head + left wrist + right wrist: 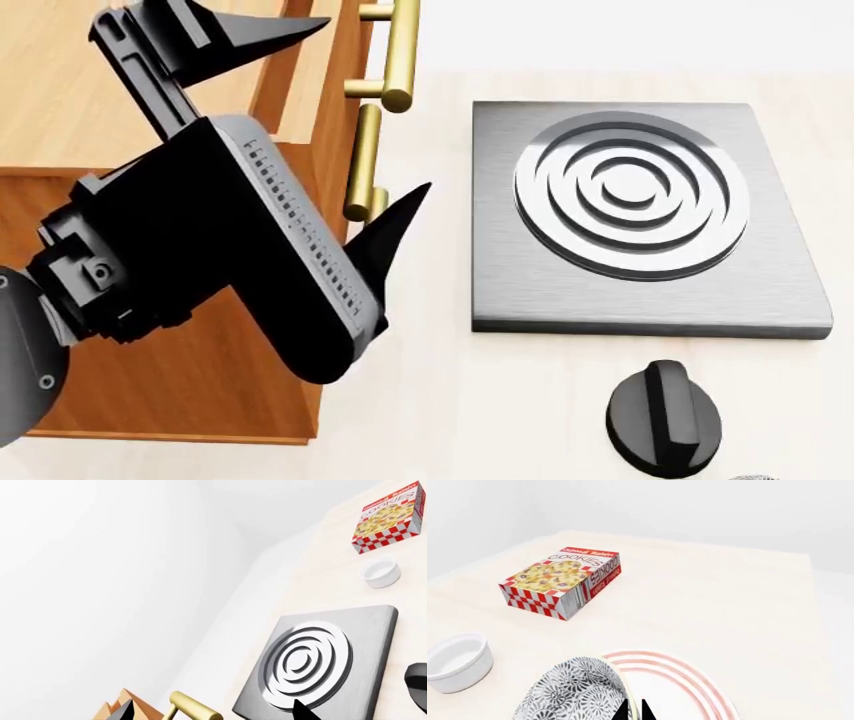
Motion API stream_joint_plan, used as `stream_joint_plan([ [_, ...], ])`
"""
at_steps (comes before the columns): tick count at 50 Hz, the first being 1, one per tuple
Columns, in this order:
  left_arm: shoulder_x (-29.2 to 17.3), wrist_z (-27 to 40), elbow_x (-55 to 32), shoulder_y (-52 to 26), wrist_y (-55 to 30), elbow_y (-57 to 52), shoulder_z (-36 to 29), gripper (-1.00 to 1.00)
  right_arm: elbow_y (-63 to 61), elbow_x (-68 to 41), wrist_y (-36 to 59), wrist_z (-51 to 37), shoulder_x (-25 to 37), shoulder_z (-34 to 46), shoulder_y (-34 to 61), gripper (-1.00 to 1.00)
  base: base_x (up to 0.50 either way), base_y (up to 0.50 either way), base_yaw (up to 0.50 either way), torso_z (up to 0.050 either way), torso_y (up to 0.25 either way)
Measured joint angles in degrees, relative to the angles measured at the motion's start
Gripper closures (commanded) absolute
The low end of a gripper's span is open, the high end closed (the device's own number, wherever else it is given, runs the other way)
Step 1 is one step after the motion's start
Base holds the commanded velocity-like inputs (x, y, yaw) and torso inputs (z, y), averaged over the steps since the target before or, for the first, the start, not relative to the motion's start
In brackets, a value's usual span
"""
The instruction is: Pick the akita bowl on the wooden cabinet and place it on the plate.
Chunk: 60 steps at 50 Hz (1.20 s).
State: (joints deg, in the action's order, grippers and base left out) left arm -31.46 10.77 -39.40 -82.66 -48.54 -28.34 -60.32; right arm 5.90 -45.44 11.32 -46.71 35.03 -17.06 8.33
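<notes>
- Right gripper (636, 711): we are seeing its two black fingertips drawn almost together. They are appearing to pinch the rim of the one akita bowl (570, 692).
- We are counting one bowl, patterned black on white. It is sitting tilted at the edge of the one plate (680, 685), overlapping the red rings. We cannot tell whether it is touching the plate.
- We are counting one red-and-white cookie box (560, 582) lying flat on the pale table (727, 605), well apart from the plate.
- One small white ramekin (457, 662) is standing upright near the bowl, on its 9 o'clock side in the right wrist view.
- Left gripper (350, 112): in the head view we are seeing its two fingers spread wide apart, clamping nothing.
- It is hanging in front of the one wooden cabinet (80, 90), which is filling the 9 o'clock side of the head view.
- We are counting two brass bar handles on the cabinet's front, one (398, 50) at 12 o'clock of the other (360, 160).
- One dark square stove plate (534, 270) is lying at 3 o'clock of the left gripper.
- One black knob (663, 415) is sitting at 6 o'clock of the stove plate, just apart from it.
</notes>
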Motion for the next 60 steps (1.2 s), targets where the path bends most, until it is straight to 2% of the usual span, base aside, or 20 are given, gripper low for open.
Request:
stream_joint_plan([
  [28, -0.5, -0.1, 0.6, 1.0, 0.9, 0.8, -0.5, -1.00, 3.9, 1.0, -0.7, 1.3, -0.7, 1.2, 2.5, 1.00, 0.00, 0.00, 0.00, 0.000, 0.000],
  [29, -0.5, -0.1, 0.6, 1.0, 1.0, 0.9, -0.5, -1.00, 4.0, 1.1, -0.8, 1.4, -0.8, 1.2, 2.5, -1.00, 0.00, 0.00, 0.00, 0.000, 0.000],
  [60, -0.7, 0.0, 0.5, 1.3, 1.2, 0.9, -0.4, -1.00, 4.1, 2.2, -1.0, 2.6, -0.8, 1.3, 2.1, -1.00, 0.00, 0.00, 0.00, 0.000, 0.000],
])
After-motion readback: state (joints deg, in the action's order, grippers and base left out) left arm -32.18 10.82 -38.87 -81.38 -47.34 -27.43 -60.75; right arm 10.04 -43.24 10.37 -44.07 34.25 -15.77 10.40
